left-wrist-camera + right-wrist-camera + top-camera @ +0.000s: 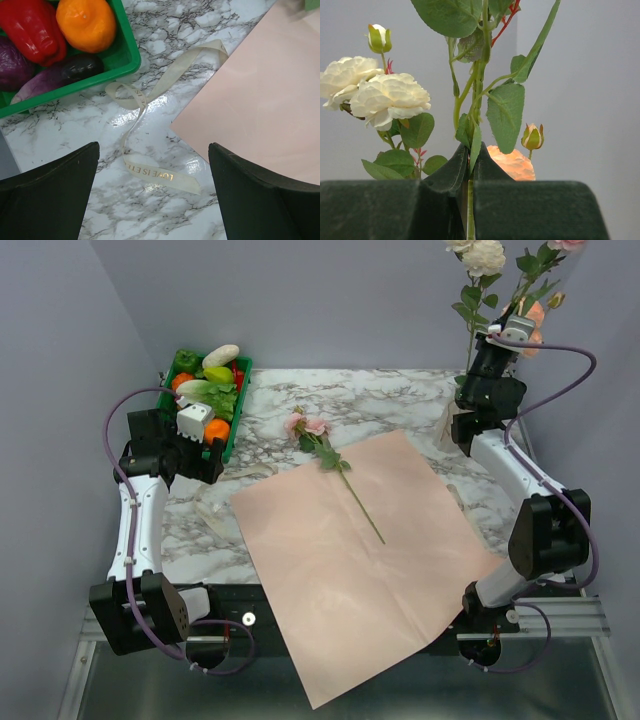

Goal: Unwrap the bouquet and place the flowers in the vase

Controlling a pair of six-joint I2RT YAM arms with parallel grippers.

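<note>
The salmon-pink paper (pixel 350 560) lies unwrapped and flat across the table's front. One pink flower (pixel 310 426) lies at its far edge, stem running onto the paper. My right gripper (pixel 520 316) is raised at the back right, shut on a green flower stem (pixel 479 90) that stands upright between its fingers (pixel 451 172). A peach rose (pixel 512 162) and bud show behind it, white roses (pixel 385 95) to its left. The vase (pixel 447 427) is mostly hidden behind the right arm. My left gripper (pixel 153 147) hangs open over the cream ribbon (pixel 150 100), holding nothing.
A green tray (pixel 243 390) of vegetables stands at the back left, right beside the left gripper (pixel 203 445); its corner (pixel 131 55) shows in the left wrist view. The ribbon (pixel 215 515) lies loose on the marble between tray and paper. Grey walls close in on both sides.
</note>
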